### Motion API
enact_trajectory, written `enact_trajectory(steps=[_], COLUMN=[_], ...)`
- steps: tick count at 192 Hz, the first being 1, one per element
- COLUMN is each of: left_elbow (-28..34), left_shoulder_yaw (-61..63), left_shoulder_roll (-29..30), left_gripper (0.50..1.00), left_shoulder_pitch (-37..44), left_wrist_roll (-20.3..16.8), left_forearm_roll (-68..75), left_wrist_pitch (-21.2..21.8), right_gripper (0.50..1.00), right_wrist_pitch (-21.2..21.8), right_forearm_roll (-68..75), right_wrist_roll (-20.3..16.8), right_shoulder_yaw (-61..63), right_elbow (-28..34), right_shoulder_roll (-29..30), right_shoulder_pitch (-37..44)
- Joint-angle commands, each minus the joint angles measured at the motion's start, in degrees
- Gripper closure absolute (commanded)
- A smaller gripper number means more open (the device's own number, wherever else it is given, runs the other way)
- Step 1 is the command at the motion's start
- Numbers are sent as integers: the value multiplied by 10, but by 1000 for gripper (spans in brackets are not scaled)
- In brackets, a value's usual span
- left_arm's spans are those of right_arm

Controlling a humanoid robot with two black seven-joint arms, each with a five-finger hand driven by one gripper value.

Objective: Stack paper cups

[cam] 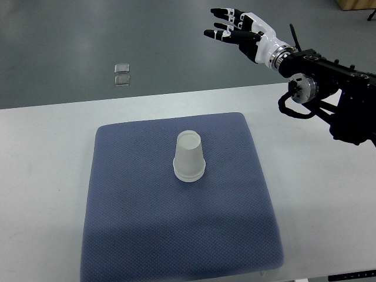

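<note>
Blue mat [135,235] under upturned cups [190,156], right hand [241,28] well apart.

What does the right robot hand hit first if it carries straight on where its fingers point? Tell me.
Nothing, as far as the view shows: the right robot hand points left over bare floor, beyond the table. Height is unclear.

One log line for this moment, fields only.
right hand: open, raised beyond table | cup: upside down on mat, untouched | left hand: out of view

Cup stack [190,157]: translucent, matt, frosted-looking plastic. Under it, pad [135,235]: blue woven cloth, rough dimpled weave. Table [41,176]: smooth matt white. Right hand [238,32]: glossy black-and-white plastic.
</note>
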Motion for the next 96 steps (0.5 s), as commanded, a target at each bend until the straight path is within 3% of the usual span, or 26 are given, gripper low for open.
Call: enact_trajectory(steps=[1, 52, 96], left_elbow=[0, -1, 0], left_shoulder_yaw=[0, 0, 0], left_shoulder_roll=[0, 0, 0], left_gripper=[500, 500, 500], left_shoulder_pitch=[1, 0, 1], left_wrist_roll=[0, 0, 0], left_forearm_roll=[0, 0, 0], left_wrist_pitch=[0, 0, 0], right_gripper=[581, 581, 579], right_wrist_pitch=[-49, -69, -45], right_forearm_roll=[74, 185, 179], right_wrist_roll=[0, 1, 9], right_shoulder_yaw=[9, 74, 173], right_elbow=[-2, -25, -45], right_shoulder_roll=[12, 41, 67], right_shoulder_pitch=[-18, -74, -133])
